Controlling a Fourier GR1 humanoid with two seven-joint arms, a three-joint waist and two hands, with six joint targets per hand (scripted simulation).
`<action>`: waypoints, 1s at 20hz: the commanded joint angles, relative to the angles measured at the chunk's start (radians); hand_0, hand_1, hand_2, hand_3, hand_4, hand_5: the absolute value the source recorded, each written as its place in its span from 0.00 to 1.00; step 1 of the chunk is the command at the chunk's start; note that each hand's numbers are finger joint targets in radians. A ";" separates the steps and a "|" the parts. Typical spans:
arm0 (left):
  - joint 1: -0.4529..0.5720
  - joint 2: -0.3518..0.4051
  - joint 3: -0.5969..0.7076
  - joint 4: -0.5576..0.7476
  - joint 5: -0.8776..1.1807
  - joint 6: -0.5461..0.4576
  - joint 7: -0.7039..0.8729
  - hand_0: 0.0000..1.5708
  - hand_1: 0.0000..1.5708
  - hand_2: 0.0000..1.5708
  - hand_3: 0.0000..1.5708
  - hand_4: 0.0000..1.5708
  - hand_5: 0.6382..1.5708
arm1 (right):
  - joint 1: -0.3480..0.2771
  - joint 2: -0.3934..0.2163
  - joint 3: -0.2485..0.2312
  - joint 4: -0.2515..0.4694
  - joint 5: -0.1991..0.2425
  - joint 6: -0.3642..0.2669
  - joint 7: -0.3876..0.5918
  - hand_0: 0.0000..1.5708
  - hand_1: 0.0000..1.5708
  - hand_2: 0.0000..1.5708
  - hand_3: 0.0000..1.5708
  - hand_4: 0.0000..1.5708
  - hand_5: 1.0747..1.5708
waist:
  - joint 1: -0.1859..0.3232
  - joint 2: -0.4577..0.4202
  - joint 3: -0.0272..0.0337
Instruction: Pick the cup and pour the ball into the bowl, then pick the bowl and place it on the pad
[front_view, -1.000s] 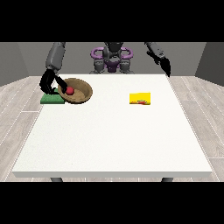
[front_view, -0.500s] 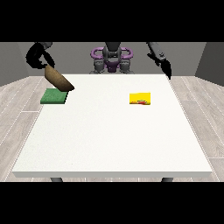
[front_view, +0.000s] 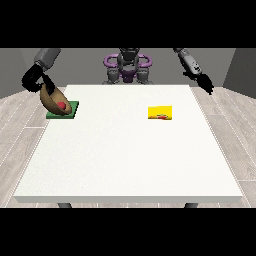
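The white tabletop (front_view: 130, 150) is a plain rectangle, unmarked, carried on dark legs that show below its near edge. The floor around it is pale grey plank; the walls behind are grey, darker towards the view's right. The robot (front_view: 128, 65) stands behind the far edge, at its middle.

Green pad (front_view: 63, 110): lies flat at the far corner of the tabletop on the view's left, close to the side edge.

Brown bowl (front_view: 54, 98): held tilted, mouth turned towards the camera and the table's middle, at the pad's outer end. Whether its lower rim touches the pad cannot be told. A red ball (front_view: 61, 105) sits inside the bowl, low in the tilted hollow.

Hand at the view's left (front_view: 44, 84): set at the bowl's upper rim and carrying the bowl; the fingers appear closed on that rim, though their lie is too small to make out further.

Yellow cup (front_view: 160, 113): lies on its side on the tabletop, right of centre and towards the far edge, well apart from bowl and pad.

Hand at the view's right (front_view: 204, 83): raised beyond the far right corner, off the tabletop, touching nothing. Its finger position cannot be told.
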 joint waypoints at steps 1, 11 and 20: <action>-0.030 0.080 0.057 -0.055 0.073 -0.074 -0.002 0.00 0.00 0.00 0.00 0.53 0.59 | 0.012 -0.004 -0.086 0.126 -0.026 -0.065 -0.123 1.00 1.00 1.00 1.00 0.90 0.98 | 0.036 0.102 0.0105; 0.006 0.100 0.095 -0.118 0.131 -0.104 -0.018 0.00 0.00 0.00 0.00 0.55 0.56 | -0.020 0.118 -0.262 0.247 -0.206 -0.051 -0.198 1.00 1.00 1.00 0.81 0.47 0.63 | 0.011 0.184 0.0120; 0.071 0.179 0.147 -0.150 0.195 -0.176 0.022 0.00 0.00 0.00 0.00 0.55 0.57 | -0.101 -0.020 -0.436 0.349 -0.348 0.059 -0.149 0.00 0.00 0.37 0.00 0.00 0.35 | 0.003 0.164 0.0095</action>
